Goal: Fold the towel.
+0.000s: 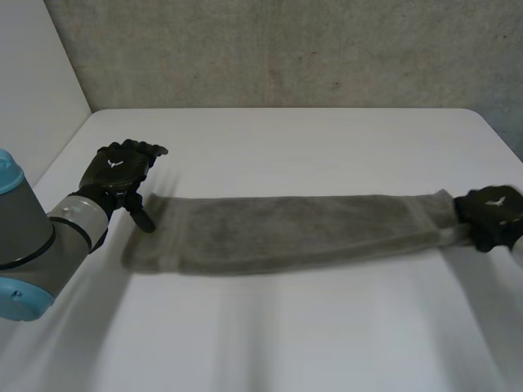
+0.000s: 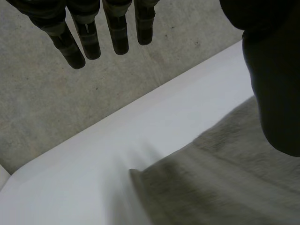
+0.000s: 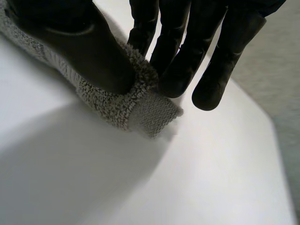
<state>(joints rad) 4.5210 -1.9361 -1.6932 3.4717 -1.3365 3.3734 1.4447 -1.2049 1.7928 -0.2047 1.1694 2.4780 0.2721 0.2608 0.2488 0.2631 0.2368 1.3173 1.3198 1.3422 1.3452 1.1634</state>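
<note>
Ops: Surface (image 1: 270, 351), white, front edge nearest the head camera. Towel (image 1: 286, 233) lies across it, right end held up, as one long narrow grey strip, running left to right about mid-depth.

Dev: Arms?

Ops: Left arm (image 1: 33, 245) sits low at the near left. Left hand (image 1: 122, 167) hovers at the strip's left end, fingers (image 2: 89, 37) straight and apart, holding nothing. Its thumb (image 1: 144, 216) points down just beside the far-left corner; can't tell if it touches. Right hand (image 1: 493, 214) is at the right end, pinching that end between thumb and fingers.

Dev: Step?

Ops: My read: lengthwise fold is done, end-to-end fold comes next. One end gripped, the other free.

Dev: Next move needs?

Ops: Either the left hand pinches its end, or the right hand carries its end across to the left one. The left end is unpinned, so the strip could drag instead of doubling over.

Dev: Anything in the way?

Ops: Grey wall (image 1: 286, 49) is behind the surface, well apart from the towel. The left hand itself sits where the carried end would land.
</note>
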